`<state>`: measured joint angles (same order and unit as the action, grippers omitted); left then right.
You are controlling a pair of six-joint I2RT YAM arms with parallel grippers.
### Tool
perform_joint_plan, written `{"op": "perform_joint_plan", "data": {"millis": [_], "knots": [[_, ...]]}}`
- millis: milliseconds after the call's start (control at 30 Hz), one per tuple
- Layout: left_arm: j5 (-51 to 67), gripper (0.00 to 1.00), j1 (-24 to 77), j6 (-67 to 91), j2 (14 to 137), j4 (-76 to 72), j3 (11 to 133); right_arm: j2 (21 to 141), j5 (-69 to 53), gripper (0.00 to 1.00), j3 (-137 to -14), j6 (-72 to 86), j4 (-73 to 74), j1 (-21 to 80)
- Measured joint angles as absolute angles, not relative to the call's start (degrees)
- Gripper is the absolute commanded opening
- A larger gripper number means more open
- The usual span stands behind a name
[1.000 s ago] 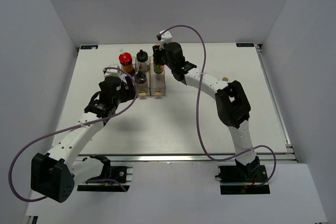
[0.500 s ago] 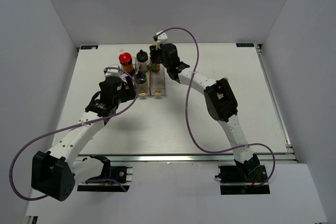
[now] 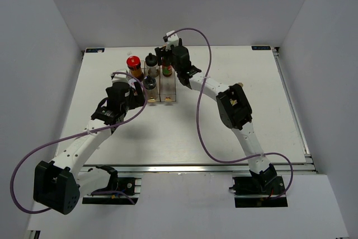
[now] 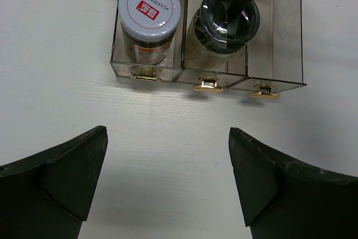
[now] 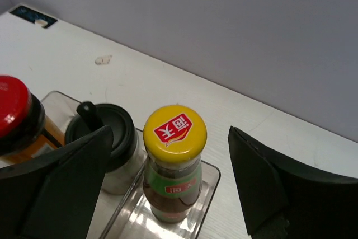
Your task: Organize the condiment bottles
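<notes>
Since the earlier frames the right arm has swung left, and the right gripper (image 5: 170,155) now sits over the upper end of the rack (image 4: 274,37). Its jaws stand wide, one finger on each side of the yellow-capped bottle (image 5: 174,132), with no contact visible. That bottle stands upright in the rack's right slot, upper centre of the top view. A black-capped jar (image 5: 106,130) is just left of it and a red-capped bottle (image 5: 11,110) further left. The left gripper (image 4: 168,160) gapes wide, holding nothing, below the rack front.

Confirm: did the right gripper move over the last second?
Yes. The right gripper shifted left in the top view, closing on the far end of the clear rack.
</notes>
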<state>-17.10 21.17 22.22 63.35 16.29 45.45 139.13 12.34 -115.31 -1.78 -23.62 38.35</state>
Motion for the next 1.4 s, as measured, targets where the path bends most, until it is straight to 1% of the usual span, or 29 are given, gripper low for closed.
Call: {"op": "perform_joint_plan", "data": {"millis": [200, 333, 433, 600, 733, 867, 1033, 1133, 1400], "knots": [[-17.1, 0.98, 21.2, 22.0, 63.3, 16.3, 45.5, 137.8, 11.6, 0.89, -115.3, -2.0, -25.4, 38.3], [-17.1, 0.98, 21.2, 22.1, 62.8, 16.5, 45.5, 133.4, 11.2, 0.89, -113.3, -1.9, -24.5, 38.3], [-17.1, 0.98, 21.2, 22.3, 61.6, 16.9, 45.5, 125.2, 11.2, 0.89, -106.6, -1.6, -23.8, 38.4], [-17.7, 0.98, 21.2, 24.2, 59.4, 18.5, 46.2, 106.0, 13.4, 0.89, -92.4, 0.6, -19.2, 38.3], [-19.1, 0.98, 21.2, 26.4, 59.4, 20.5, 48.0, 92.2, 15.8, 0.89, -83.6, 4.4, -10.2, 36.3], [-19.9, 0.98, 21.2, 27.7, 59.5, 21.0, 48.9, 83.5, 16.7, 0.89, -75.9, 9.7, 1.5, 29.4], [-20.1, 0.98, 21.2, 28.4, 60.0, 21.0, 48.9, 79.4, 18.2, 0.89, -64.3, 14.5, 11.8, 20.1], [-20.2, 0.98, 21.2, 28.4, 60.8, 21.0, 48.9, 78.9, 17.6, 0.89, -60.2, 15.8, 16.2, 16.3], [-20.1, 0.98, 21.2, 28.4, 63.8, 20.9, 48.9, 79.0, 15.0, 0.89, -58.2, 14.3, 14.8, 15.4]]}}
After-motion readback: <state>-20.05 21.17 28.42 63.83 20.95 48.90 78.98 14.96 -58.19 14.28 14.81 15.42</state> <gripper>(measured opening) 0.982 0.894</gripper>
